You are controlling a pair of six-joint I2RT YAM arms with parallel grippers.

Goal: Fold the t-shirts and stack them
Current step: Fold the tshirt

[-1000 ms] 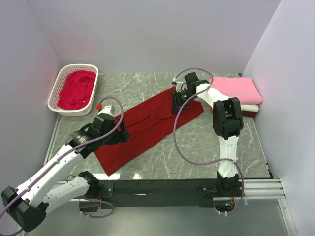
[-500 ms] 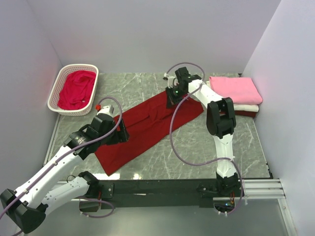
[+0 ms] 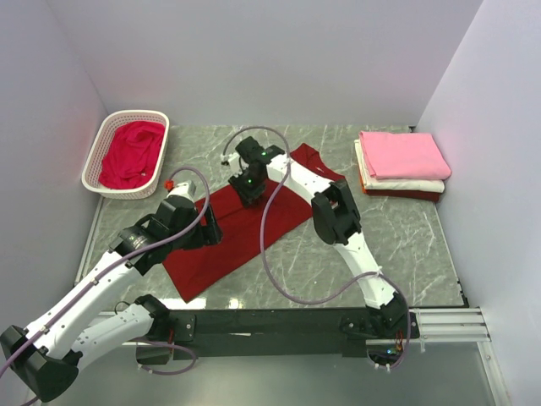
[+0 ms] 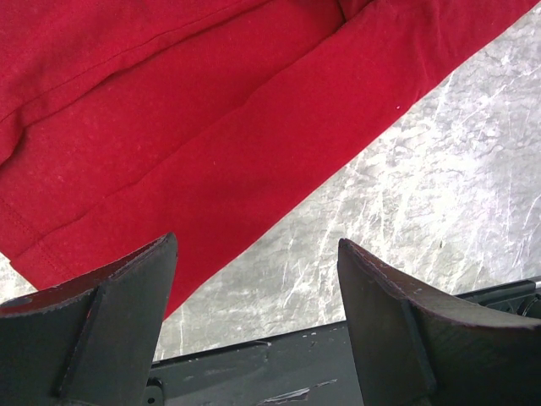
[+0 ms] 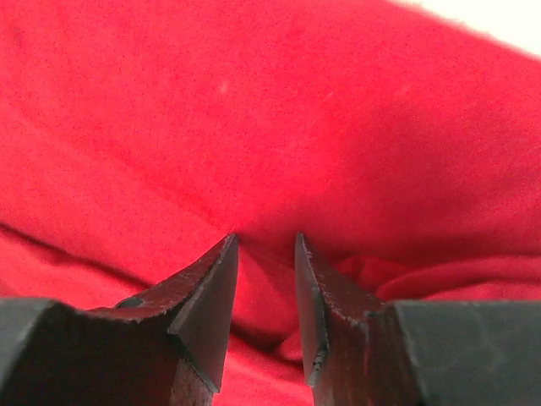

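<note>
1. The dark red t-shirt (image 3: 237,241) lies spread flat and slantwise on the marble desk (image 3: 406,245), running from near the left arm up toward the middle of the far side.
2. The left claw (image 3: 211,228) hangs over the shirt's near-left part. In its wrist view the left claw (image 4: 254,254) is released, its fingers (image 4: 110,313) spread wide with nothing between them, above the shirt's long edge (image 4: 211,110) and bare desk (image 4: 439,186).
3. The right arm reaches far across to the left, with the right claw (image 3: 248,188) down on the shirt's middle.
4. Up close, the right claw (image 5: 266,241) has its jaws a narrow gap apart, with bunched red cloth (image 5: 254,101) right at the tips. I cannot tell whether it is pinching the cloth.
5. A crimson t-shirt (image 3: 131,152) sits crumpled inside the white lattice basket (image 3: 135,115) at the far left corner.
6. At the far right, a pink folded t-shirt (image 3: 401,154) tops a white folded one (image 3: 406,183), well apart from both claws.
</note>
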